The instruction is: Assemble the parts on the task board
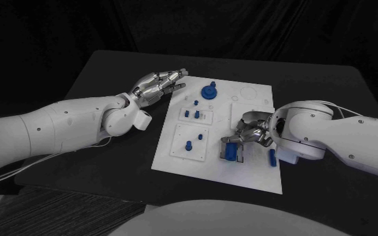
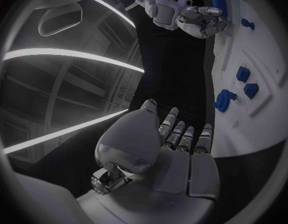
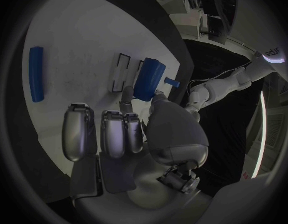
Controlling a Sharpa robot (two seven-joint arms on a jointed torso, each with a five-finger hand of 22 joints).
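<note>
The white task board [image 1: 252,170] lies in the middle of the black table. My right hand [image 1: 250,129] hovers over its near right part and pinches a blue block [image 1: 230,151] between thumb and a finger, well above the board's surface. In the right wrist view the blue block [image 3: 148,78] sits beside two rectangular slots [image 3: 122,72]. A long blue bar [image 1: 272,157] lies flat to the right of it. My left hand [image 1: 158,86] is at the board's far left edge, fingers stretched out and holding nothing. A round blue part [image 1: 210,91] stands just past its fingertips.
Small blue pegs [image 1: 192,114] stand in a plate at the board's left middle, and two more [image 1: 189,147] in a square plate nearer me. Bare black table [image 1: 102,77] surrounds the board, and dark curtain hangs behind.
</note>
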